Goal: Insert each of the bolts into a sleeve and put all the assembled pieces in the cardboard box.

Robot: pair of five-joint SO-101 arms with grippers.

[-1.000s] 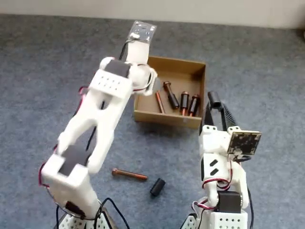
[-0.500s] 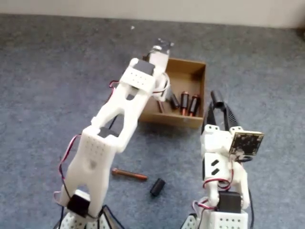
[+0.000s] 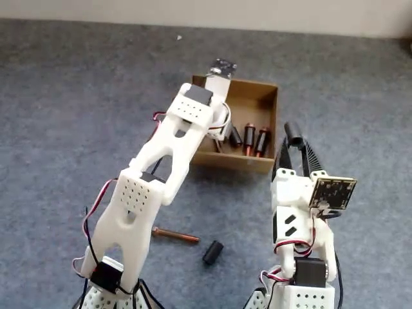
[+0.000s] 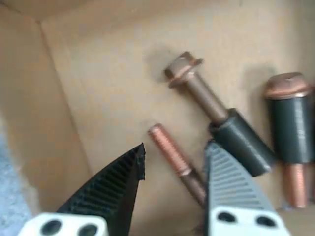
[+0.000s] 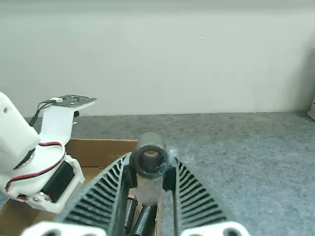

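My left arm [image 3: 187,122] stretches over the near-left part of the cardboard box [image 3: 264,87]. In the left wrist view my left gripper [image 4: 175,147] hangs open inside the box, its jaws on either side of a bare copper bolt [image 4: 173,155] lying on the box floor [image 4: 108,88]. Beside it lie two bolts in black sleeves [image 4: 231,132] [image 4: 291,125]. My right gripper [image 3: 293,143] is shut on a black sleeve [image 5: 149,156], held just to the right of the box. A loose bolt [image 3: 175,235] and a loose black sleeve [image 3: 213,252] lie on the carpet in front.
Grey carpet surrounds the box. The right arm's base [image 3: 302,283] stands close to the loose sleeve. A pale wall [image 5: 197,59] runs behind the table area.
My left arm has stretched forward and dropped its gripper from above the box's back-left corner down into the box. The right arm has hardly moved.
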